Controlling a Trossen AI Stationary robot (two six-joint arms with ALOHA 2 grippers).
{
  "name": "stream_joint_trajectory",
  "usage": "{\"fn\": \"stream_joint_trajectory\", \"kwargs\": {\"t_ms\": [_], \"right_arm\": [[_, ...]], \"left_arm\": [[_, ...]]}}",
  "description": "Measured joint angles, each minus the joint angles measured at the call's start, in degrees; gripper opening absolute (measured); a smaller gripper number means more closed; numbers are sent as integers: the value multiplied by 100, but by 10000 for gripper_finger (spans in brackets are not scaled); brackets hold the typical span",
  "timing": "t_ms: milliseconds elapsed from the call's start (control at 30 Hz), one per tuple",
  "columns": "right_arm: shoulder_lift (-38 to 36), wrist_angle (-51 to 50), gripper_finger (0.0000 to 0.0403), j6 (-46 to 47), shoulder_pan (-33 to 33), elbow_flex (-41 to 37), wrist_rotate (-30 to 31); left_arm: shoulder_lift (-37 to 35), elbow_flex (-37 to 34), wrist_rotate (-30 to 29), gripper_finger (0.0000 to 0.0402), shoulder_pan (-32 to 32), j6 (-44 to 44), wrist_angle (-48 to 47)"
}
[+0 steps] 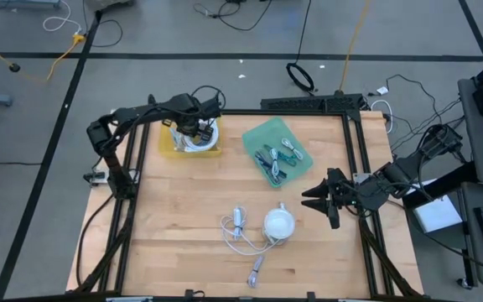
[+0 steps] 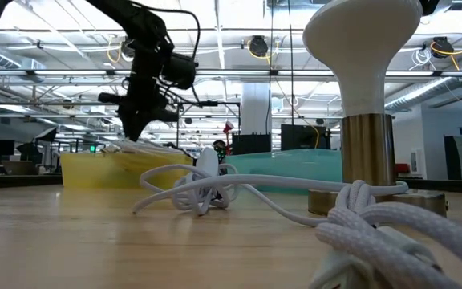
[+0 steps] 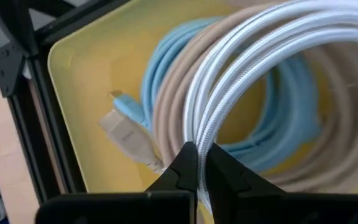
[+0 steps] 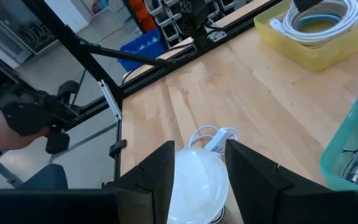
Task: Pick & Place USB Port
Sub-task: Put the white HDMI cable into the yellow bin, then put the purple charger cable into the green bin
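We take the yellow tray [image 1: 168, 144] at the far left of the table [image 1: 183, 218] as our landmark. The left gripper [image 1: 193, 128] hangs right over it, and its fingers [image 3: 185, 171] are pressed together on a strand of the white cable [image 3: 253, 68] coiled inside. Under that white coil in the yellow tray lie a beige cable [image 3: 166, 112] and a light blue cable [image 3: 166, 56], each with its USB plug [image 3: 129, 138] resting on the tray floor. To the right of the yellow tray sits a green tray [image 1: 258, 138] with more cables [image 1: 277, 159] in it. Well in front of the yellow tray, toward the near edge, we see a white lamp [image 1: 279, 223] with a loose white cord [image 1: 237, 231]. The right gripper [image 1: 319, 198] waits far from the yellow tray, just beside the lamp, its fingers [image 4: 157, 171] apart and holding nothing.
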Motion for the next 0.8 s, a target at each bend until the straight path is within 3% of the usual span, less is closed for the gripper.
{"fn": "stream_joint_trajectory", "kwargs": {"t_ms": [267,567,800], "right_arm": [[0,0,134,101,0,0,0],[0,-2,134,103,0,0,-2],[0,49,134,103,0,0,-9]], "left_arm": [[-9,-390,-74,12,98,69,76],[-138,-407,-57,93,80,107,263],[-812,-407,-417,109,145,54,117]]}}
